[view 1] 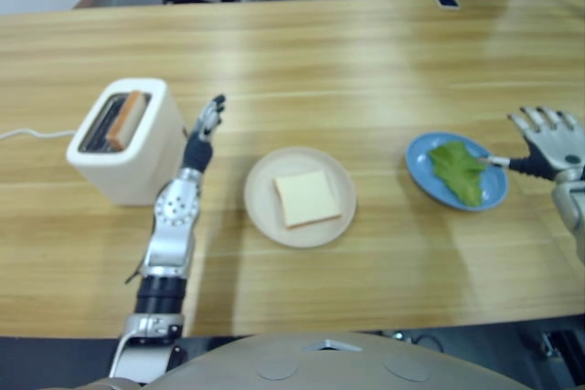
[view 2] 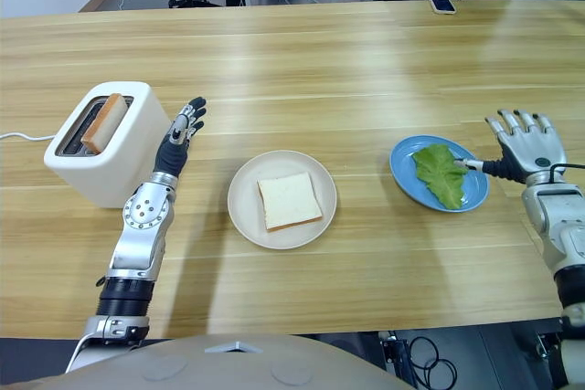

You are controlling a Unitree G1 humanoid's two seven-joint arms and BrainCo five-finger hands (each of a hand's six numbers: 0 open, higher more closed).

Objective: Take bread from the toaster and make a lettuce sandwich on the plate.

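As toaster (view 2: 91,157) hides lower part of bread (view 2: 102,122) | right hand (view 2: 525,149) splayed

Both views look from the robot's head, forward and steeply down onto the surface (view 2: 366,70), close above its near edge, with the far edge at the top. Set side by side, they share almost the whole scene: the left robot hand (view 2: 186,125) at left, the toaster (view 2: 110,162) just to its left, and the right robot hand (view 2: 526,145) near the right border, slightly shifted between views
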